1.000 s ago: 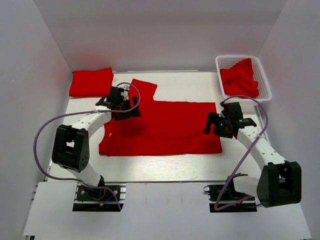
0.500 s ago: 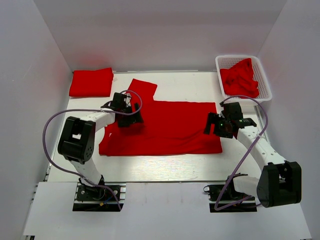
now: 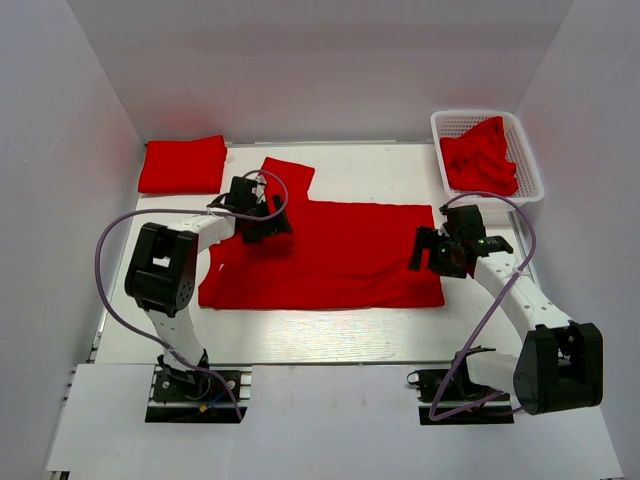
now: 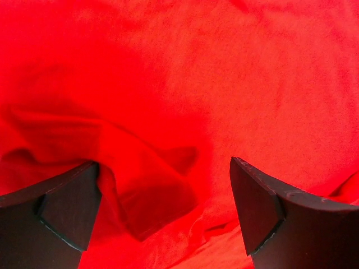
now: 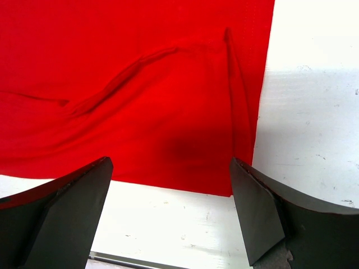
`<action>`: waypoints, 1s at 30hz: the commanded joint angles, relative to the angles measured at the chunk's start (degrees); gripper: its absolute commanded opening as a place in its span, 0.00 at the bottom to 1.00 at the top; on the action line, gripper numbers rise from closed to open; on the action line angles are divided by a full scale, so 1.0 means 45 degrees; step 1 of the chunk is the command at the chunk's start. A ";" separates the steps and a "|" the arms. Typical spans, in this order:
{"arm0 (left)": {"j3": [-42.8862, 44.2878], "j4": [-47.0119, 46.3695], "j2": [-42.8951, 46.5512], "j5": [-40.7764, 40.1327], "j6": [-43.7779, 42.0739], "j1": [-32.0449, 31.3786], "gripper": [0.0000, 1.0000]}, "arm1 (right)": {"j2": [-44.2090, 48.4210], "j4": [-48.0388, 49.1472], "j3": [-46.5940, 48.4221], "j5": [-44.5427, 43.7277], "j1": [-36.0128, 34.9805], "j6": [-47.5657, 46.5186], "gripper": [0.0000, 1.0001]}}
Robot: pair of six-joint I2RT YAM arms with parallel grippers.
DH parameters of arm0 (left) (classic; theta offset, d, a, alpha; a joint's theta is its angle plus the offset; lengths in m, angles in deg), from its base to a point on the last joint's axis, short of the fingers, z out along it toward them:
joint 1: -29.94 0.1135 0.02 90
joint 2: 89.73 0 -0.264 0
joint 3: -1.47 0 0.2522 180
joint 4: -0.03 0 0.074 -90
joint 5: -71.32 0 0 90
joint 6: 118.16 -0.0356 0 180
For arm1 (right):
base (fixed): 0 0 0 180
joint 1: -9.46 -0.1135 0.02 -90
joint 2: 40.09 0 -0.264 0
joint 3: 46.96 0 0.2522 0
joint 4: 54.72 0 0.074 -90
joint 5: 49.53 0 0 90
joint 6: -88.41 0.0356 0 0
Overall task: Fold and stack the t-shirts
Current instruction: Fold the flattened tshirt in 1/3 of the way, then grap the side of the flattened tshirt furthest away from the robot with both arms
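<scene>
While the overhead camera gives me the whole worktop, only the wrist cameras tell me how the fingers stand. From above I see one spread t-shirt lying flat across the middle of the worktop, with one sleeve pointing to the far edge. A folded t-shirt sits at the far left corner, and a crumpled t-shirt lies in the white basket at the far right corner. No wrist camera shows these two or the basket.

From above, the left gripper is over the left part of the spread t-shirt, just near that sleeve. Its own camera is filled with red cloth and shows a soft raised fold that I cannot make out from above. Both dark fingers stand wide apart and nothing is clamped between them. I cannot tell whether the tips touch the cloth.

The right gripper is at the right edge of the same t-shirt. Its wrist view shows a corner of the cloth, a few long wrinkles and the bare white worktop beside it. This gripper is also fully released and holds nothing.
</scene>
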 commanded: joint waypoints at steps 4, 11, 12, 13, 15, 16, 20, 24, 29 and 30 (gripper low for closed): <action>0.1189 -0.0606 -0.0419 0.0695 0.0215 -0.0041 1.00 | -0.0147 -0.0039 0.0154 -0.0199 0.0020 -0.0086 0.90; 0.2146 -0.0002 -0.1218 0.0676 0.0215 -0.0041 1.00 | -0.0342 0.0116 0.0192 -0.0180 0.0039 -0.0008 0.90; 0.2147 -0.0001 -0.1219 0.0676 0.0331 -0.0041 1.00 | -0.0400 0.0117 0.0173 -0.0160 0.0020 0.0011 0.90; 0.2360 0.0115 -0.1219 0.0676 0.0467 -0.0041 1.00 | -0.0420 0.0155 0.0173 -0.0160 0.0020 -0.0008 0.90; 0.2615 0.0116 -0.1356 0.0540 0.0469 -0.0041 1.00 | -0.0557 0.0195 0.0211 -0.0121 0.0020 0.0011 0.90; 0.2616 0.0116 -0.1356 0.0539 0.0469 -0.0157 1.00 | -0.0615 0.0214 0.0193 -0.0082 0.0020 0.0050 0.90; 0.3259 0.0389 -0.1493 0.0344 0.0351 -0.0158 1.00 | -0.0733 0.0312 0.0251 -0.0062 0.0019 0.0070 0.90; 0.3962 0.0681 -0.1610 -0.0337 -0.0291 -0.0158 1.00 | -0.0694 0.0410 0.0524 -0.0043 0.0039 -0.0086 0.90; 0.6732 0.2048 -0.2523 -0.1471 -0.1813 0.0094 1.00 | -0.1337 0.1014 0.1498 -0.0043 -0.0019 -0.0457 0.90; 0.7897 0.2282 -0.2895 -0.1976 -0.1952 0.0212 1.00 | -0.1686 0.1266 0.1810 -0.0082 -0.0019 -0.0419 0.90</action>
